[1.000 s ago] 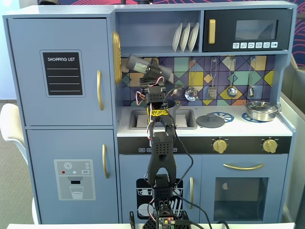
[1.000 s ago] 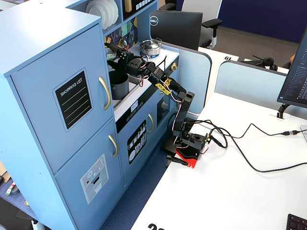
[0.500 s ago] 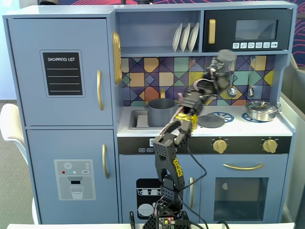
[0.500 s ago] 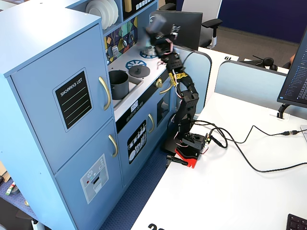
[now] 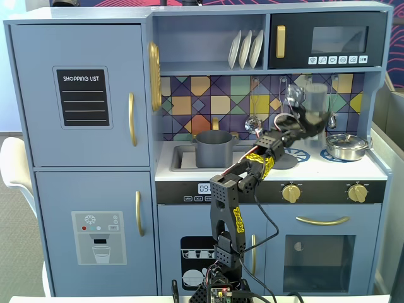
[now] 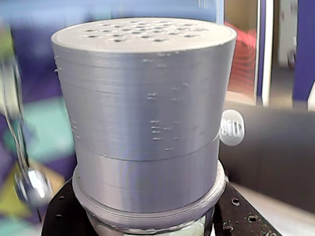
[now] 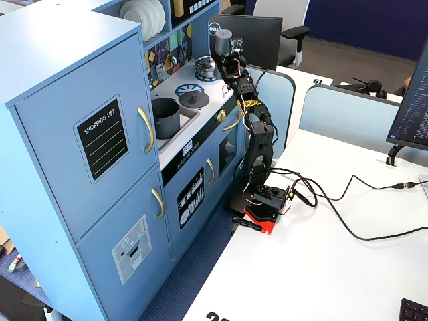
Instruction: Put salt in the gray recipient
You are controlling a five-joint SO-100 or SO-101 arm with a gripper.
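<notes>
The gray recipient (image 5: 213, 149) stands upright in the toy kitchen's sink (image 5: 178, 158), open mouth up, with the flat gray lid (image 7: 194, 99) on the counter near it. To its right in a fixed view, the end effector (image 5: 314, 118) is clamped around the lower body of the salt (image 5: 315, 101), raised above the counter near the shiny steel pan (image 5: 346, 146). The salt's long axis is vertical, its perforated top (image 6: 142, 33) facing up.

We read "SHOPPING LIST" on the black board (image 5: 83, 98) on the upper cupboard door, and again in another fixed view. A small display (image 5: 204, 188) below the counter shows digits, perhaps "09". The monitor (image 7: 244, 37) says Dell.
</notes>
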